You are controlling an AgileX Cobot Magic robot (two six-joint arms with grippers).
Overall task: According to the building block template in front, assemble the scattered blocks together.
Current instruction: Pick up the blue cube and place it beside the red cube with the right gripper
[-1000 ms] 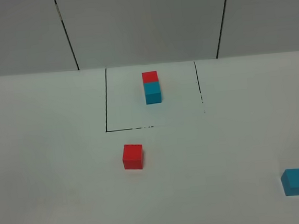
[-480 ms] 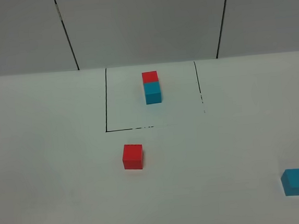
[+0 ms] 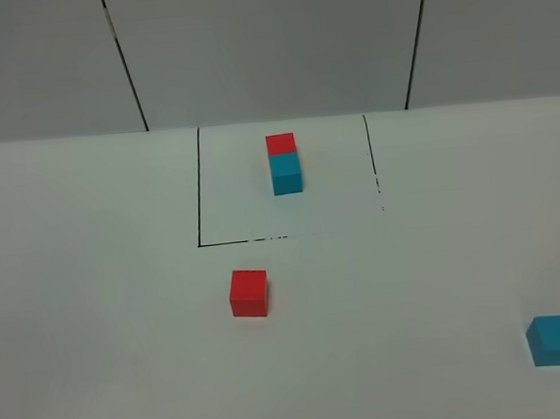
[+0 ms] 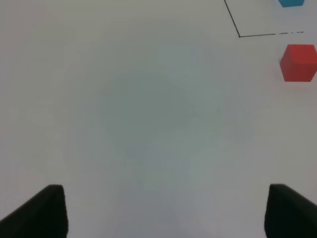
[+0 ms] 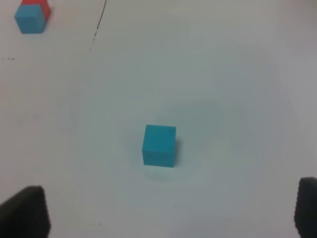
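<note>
**Both grippers open over the table, loose cubes well apart**

The building block template (image 3: 284, 163) stands at the far side of the white table (image 3: 95, 333), inside a black outline (image 3: 198, 187) drawn on the surface. Its red block is at the back, touching the cyan block in front. Parts of the outline's near and right lines are broken or faint.

The red cube (image 3: 249, 293) sits just outside the outline's near line, left of the middle. The cyan cube (image 3: 553, 339) lies well apart from it, close to the table's near right corner. Neither cube touches anything but the table.

The left gripper (image 4: 161, 210) shows only as two dark fingers (image 4: 42, 213) cut off by the frame edge. They stand wide apart with bare table between them and hold nothing. The red cube (image 4: 298, 62) is off to one side at the frame edge, and a sliver of cyan from the template (image 4: 291, 2) is clipped at the border.

The right gripper (image 5: 166, 210) is likewise spread wide and empty, only its tips visible. The cyan cube (image 5: 159, 145) lies ahead of it on the table. The template (image 5: 32, 15) sits far off, its red half mostly hidden behind the cyan.
</note>
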